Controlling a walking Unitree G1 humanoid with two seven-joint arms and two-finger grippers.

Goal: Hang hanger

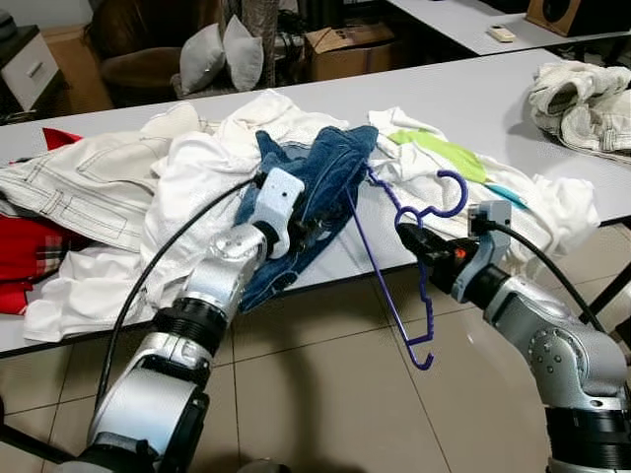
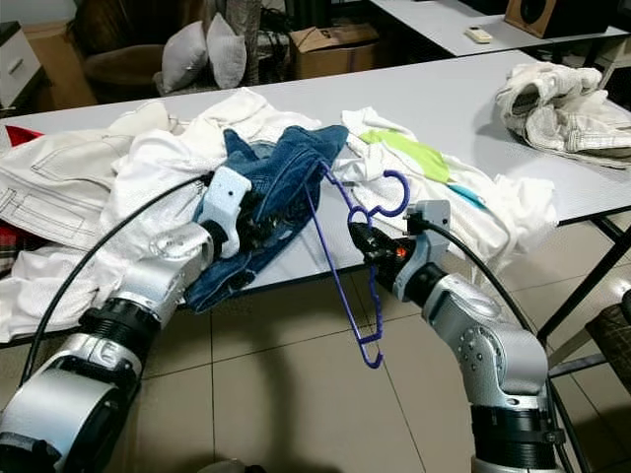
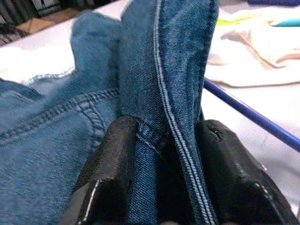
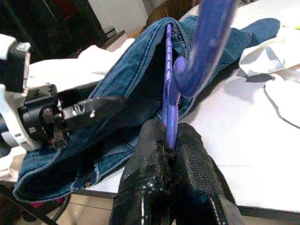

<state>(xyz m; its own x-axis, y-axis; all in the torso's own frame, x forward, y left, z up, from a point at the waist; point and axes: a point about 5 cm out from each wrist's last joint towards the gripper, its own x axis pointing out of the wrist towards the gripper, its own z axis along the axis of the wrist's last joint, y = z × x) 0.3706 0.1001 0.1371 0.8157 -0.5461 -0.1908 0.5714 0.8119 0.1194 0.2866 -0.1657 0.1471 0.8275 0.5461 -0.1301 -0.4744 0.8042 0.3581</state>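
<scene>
Right gripper (image 4: 169,140) fingers clench the purple hanger (image 1: 394,266); left gripper (image 3: 164,140) fingers are open around the edge of the jeans (image 1: 325,177).

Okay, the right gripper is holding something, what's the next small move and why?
Probably push the purple hanger further into the jeans: the right gripper pinches its neck, one end is already in the denim opening, and the left gripper is open around the hem.
</scene>
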